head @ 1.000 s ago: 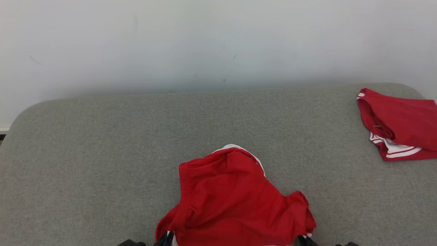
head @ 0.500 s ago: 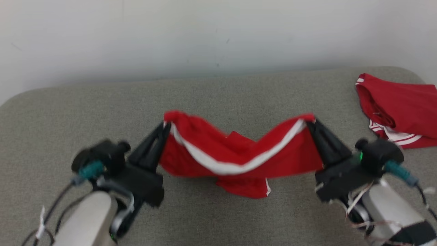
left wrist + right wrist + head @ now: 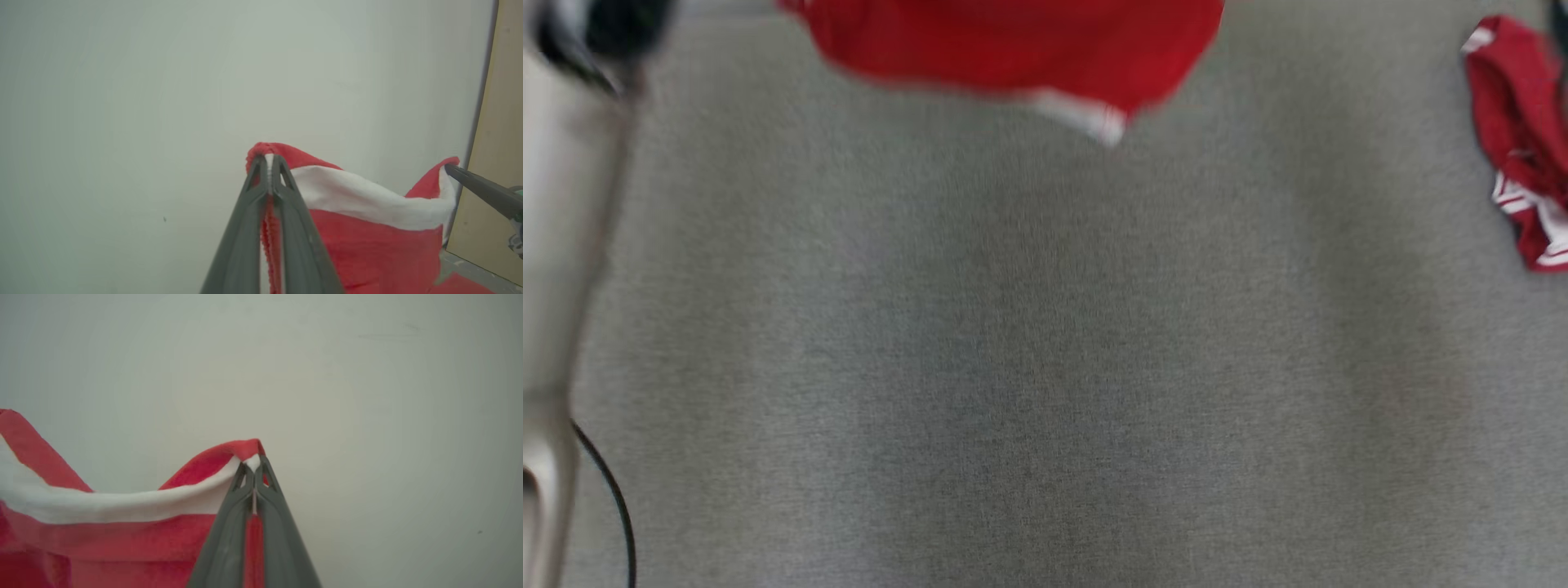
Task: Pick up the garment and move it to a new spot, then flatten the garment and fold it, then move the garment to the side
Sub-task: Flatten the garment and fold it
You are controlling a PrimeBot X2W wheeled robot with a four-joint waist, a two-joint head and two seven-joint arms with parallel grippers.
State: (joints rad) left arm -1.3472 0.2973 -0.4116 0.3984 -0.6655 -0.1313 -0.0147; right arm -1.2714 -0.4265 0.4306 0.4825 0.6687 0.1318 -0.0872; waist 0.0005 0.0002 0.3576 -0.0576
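Garment (image 3: 1005, 49), red with a white band, is up off the grey bench (image 3: 1045, 367), hanging blurred over its far middle. Left gripper (image 3: 269, 157) fingers pinched tight on one band end. Right gripper (image 3: 254, 463) pinched tight on the other end, band sagging between. Second red garment (image 3: 1523, 147) lies at the bench's right edge.

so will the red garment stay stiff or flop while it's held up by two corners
Probably floppy: the white band sags in a curve between the left gripper and right gripper, both shut on the red garment. Likely light, since thin fingertip pinches carry it. Its lower edge, blurred in the head view, may swing.
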